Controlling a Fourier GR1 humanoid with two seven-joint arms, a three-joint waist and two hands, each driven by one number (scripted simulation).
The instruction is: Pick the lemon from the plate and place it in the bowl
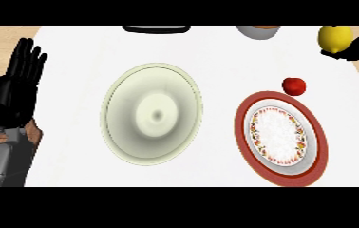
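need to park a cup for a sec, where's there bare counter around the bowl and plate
Bare counter runs between the bowl and the red-rimmed plate, and in a strip between the bowl and the open left hand. The stretch above the bowl is also free. It is crowded at the upper right: the tomato sits just off the plate, with the lemon in the right hand above it.

Kitchen counter, seen from steeply above. White countertop (77,46) with a strip of pale wood showing at the far left edge. Set out with tableware and food: large pale green bowl (152,114) in the middle, red-rimmed plate (281,137) with a patterned white centre to the right, small red tomato-like fruit (294,85) just beyond the plate, yellow lemon (335,37) at the far right corner. Part of a grey cup or bowl (258,32) and a dark-rimmed dish (157,29) cut off at the far edge.
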